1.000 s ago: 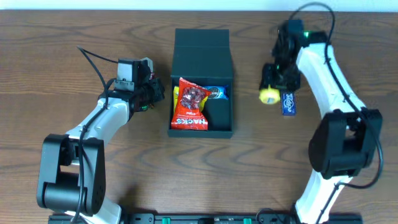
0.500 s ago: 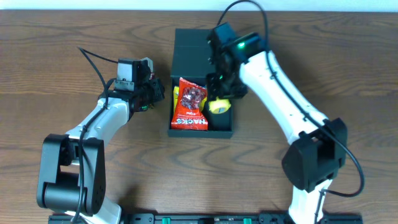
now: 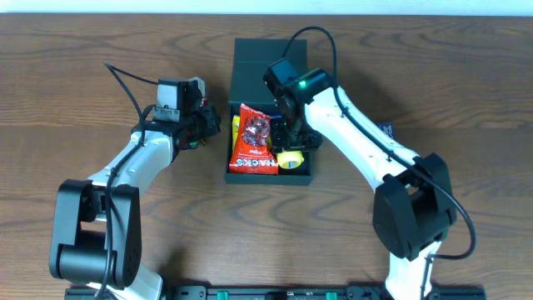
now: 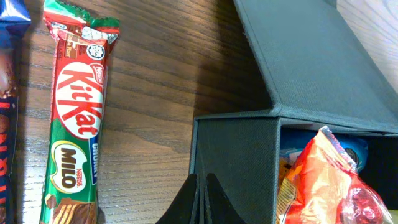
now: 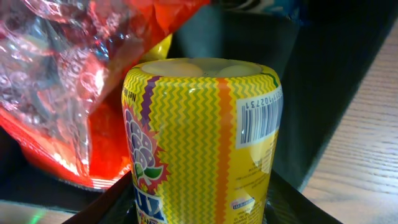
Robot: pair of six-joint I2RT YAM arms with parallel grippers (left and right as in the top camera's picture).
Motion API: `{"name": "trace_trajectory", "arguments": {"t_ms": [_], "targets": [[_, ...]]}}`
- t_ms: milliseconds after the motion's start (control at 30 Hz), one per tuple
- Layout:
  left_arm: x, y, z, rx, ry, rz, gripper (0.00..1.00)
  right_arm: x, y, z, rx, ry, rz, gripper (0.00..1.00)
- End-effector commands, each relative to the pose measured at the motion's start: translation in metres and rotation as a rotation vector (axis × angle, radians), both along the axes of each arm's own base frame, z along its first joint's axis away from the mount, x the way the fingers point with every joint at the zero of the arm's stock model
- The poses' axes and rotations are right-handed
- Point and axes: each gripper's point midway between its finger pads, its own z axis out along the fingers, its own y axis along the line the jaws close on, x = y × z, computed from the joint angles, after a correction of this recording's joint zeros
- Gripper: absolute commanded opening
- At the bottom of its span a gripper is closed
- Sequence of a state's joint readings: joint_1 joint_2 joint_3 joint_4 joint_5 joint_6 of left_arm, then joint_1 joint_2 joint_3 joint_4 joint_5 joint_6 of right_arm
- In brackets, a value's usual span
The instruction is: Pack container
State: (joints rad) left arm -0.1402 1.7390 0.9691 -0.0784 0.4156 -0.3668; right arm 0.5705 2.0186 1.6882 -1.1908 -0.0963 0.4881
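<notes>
The dark teal container sits open at table centre, flap lid folded back. Inside lie a red snack bag and a blue packet, mostly hidden. My right gripper is shut on a yellow zigzag-patterned tub and holds it inside the container's near right part, beside the red bag. My left gripper is shut and empty, its tips just outside the container's left wall. A KitKat Milo bar lies on the wood to its left.
A blue wrapper lies beside the KitKat at the left edge of the left wrist view. A small dark blue packet peeks out under the right arm. The left arm rests left of the container.
The right arm swung from the right side of the table over the container and lowered the yellow tub into it. The left arm has not moved.
</notes>
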Motion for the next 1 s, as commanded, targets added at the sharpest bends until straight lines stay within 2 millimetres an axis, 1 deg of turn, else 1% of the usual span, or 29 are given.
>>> {"name": "trace_trajectory", "arguments": {"t_ms": [0, 33, 100, 167, 200, 300, 400, 467, 533, 567, 600, 700, 733, 833, 967], "targets": [[0.005, -0.001, 0.013, -0.006, -0.035, -0.005, 0.06, -0.001, 0.007, 0.008, 0.009, -0.031, -0.001, 0.59], [0.005, -0.001, 0.013, -0.006, -0.035, -0.005, 0.06, -0.001, 0.007, 0.008, 0.010, -0.033, -0.001, 0.63], [0.005, -0.001, 0.013, -0.006, -0.034, -0.005, 0.06, 0.000, 0.006, 0.008, 0.008, -0.035, -0.002, 0.67], [0.005, -0.001, 0.013, -0.006, -0.034, -0.005, 0.06, 0.001, 0.005, 0.008, 0.008, -0.036, -0.004, 0.74], [0.005, -0.001, 0.013, -0.006, -0.035, -0.005, 0.06, 0.001, 0.005, 0.008, 0.007, -0.034, -0.005, 0.75], [0.006, -0.001, 0.013, -0.006, -0.035, -0.005, 0.05, 0.001, 0.004, 0.008, 0.007, -0.035, -0.008, 0.75], [0.005, -0.001, 0.013, -0.006, -0.035, -0.005, 0.06, 0.007, 0.000, 0.018, 0.009, -0.052, -0.006, 0.74], [0.005, -0.001, 0.013, -0.006, -0.035, -0.005, 0.06, 0.015, -0.009, 0.028, -0.017, -0.081, -0.023, 0.72], [0.006, -0.001, 0.013, -0.006, -0.035, -0.005, 0.06, 0.026, -0.023, 0.040, -0.069, -0.125, -0.044, 0.70], [0.006, -0.001, 0.013, -0.006, -0.035, -0.005, 0.06, 0.031, -0.030, 0.044, -0.095, -0.143, -0.055, 0.65], [0.006, -0.001, 0.013, -0.006, -0.035, -0.005, 0.06, 0.034, -0.035, 0.047, -0.108, -0.155, -0.062, 0.57], [0.006, -0.001, 0.013, -0.006, -0.035, -0.005, 0.06, 0.037, -0.039, 0.045, -0.106, -0.154, -0.035, 0.12], [0.006, -0.001, 0.013, -0.006, -0.035, -0.005, 0.06, 0.037, -0.039, 0.044, -0.107, -0.151, -0.030, 0.02], [0.006, -0.001, 0.013, -0.006, -0.035, -0.005, 0.06, 0.032, -0.027, 0.038, -0.078, -0.141, 0.028, 0.01], [0.006, -0.001, 0.013, -0.006, -0.036, -0.005, 0.06, 0.027, -0.011, 0.021, -0.050, -0.123, 0.068, 0.01]]}}
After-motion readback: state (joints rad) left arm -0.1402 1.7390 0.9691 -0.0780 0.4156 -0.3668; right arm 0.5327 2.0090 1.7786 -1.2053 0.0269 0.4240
